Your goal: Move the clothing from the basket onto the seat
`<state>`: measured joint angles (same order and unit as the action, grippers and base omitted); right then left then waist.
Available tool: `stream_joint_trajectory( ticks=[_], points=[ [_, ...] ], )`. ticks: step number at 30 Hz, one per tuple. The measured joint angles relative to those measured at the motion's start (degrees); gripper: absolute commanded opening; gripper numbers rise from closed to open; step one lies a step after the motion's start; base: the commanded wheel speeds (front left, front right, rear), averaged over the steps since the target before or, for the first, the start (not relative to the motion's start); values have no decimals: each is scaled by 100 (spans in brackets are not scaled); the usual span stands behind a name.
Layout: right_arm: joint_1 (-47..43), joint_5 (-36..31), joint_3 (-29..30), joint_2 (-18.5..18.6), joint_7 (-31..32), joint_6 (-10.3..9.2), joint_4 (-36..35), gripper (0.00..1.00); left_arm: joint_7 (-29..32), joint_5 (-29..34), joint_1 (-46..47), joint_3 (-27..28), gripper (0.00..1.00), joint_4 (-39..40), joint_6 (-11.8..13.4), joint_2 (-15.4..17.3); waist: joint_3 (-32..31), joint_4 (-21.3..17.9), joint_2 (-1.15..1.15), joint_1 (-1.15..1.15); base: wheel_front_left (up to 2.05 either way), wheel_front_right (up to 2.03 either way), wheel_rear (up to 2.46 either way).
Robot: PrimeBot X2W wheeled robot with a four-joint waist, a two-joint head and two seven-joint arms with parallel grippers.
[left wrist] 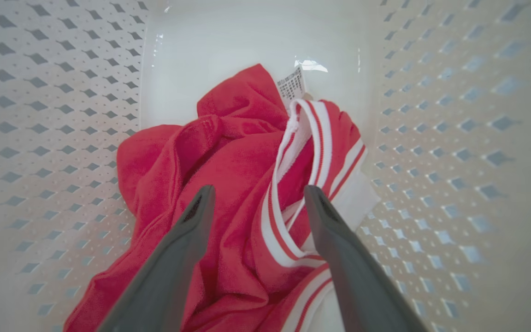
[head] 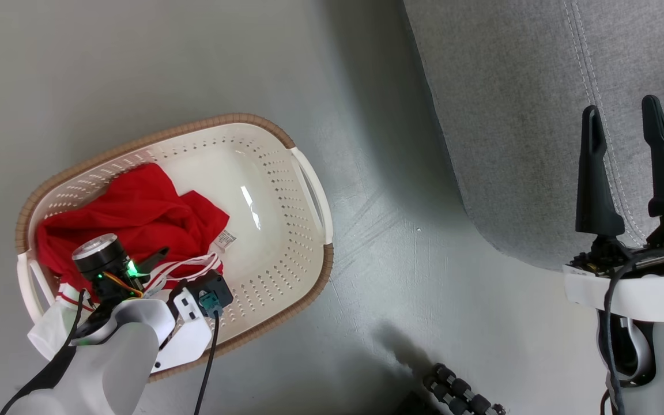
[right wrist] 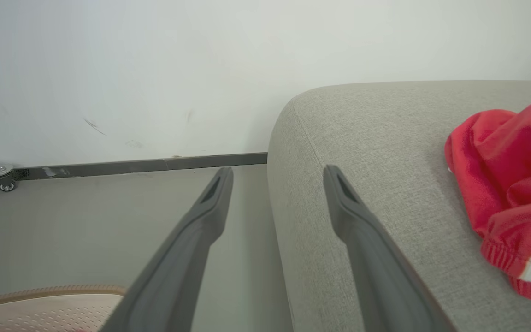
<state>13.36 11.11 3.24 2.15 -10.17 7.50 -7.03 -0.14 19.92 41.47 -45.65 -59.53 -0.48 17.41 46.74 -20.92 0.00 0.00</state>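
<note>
At the left, the left tool [left wrist: 259,190] points down into the basket [head: 240,118], its two fingers spread wide and pinching nothing. In the left wrist view the fingers stand on either side of a fold of the clothing [head: 136,213], with a white, red-striped band [left wrist: 314,138] between them. I cannot tell whether the tips touch the cloth.

The clothing is bunched in the left half of the basket, against the perforated wall. A small white label [head: 226,238] sticks out at its right edge. The right half of the basket's bottom is bare. The basket stands on the grey floor [head: 366,230].

Across a strip of floor to the right is the seat [head: 510,115], well apart from the basket. The right tool [head: 621,105] hangs over the seat's near rounded edge, fingers spread and holding nothing. In the right wrist view one finger lies over the floor and the other over the seat.

At the far right a second red piece [right wrist: 510,184] lies on the seat, clear of the right tool, with a white-trimmed cuff at its lower end.
</note>
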Motion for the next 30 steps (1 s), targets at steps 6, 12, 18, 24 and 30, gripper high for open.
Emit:
stream_joint_trajectory(
  ticks=[6,12,18,24,30],
  points=[
    [113,57,-32,0,-71,0,99,100,141,51,66,-42,100,-172,57,-7,133,-66,0,0,0,0,0],
    [201,100,-54,0,-114,0,194,100,308,99,183,-47,76,-342,156,18,221,-108,0,0,0,0,0],
    [319,115,-109,-1,-200,0,309,100,268,92,232,-14,0,-571,210,147,310,-162,0,0,0,0,0],
    [352,149,-52,0,-250,0,460,100,165,25,235,24,0,-575,286,-81,292,-155,0,0,0,0,0],
    [453,151,-18,0,-297,0,579,100,129,-65,247,74,0,-436,430,-422,195,-87,0,0,0,0,0]
  ],
)
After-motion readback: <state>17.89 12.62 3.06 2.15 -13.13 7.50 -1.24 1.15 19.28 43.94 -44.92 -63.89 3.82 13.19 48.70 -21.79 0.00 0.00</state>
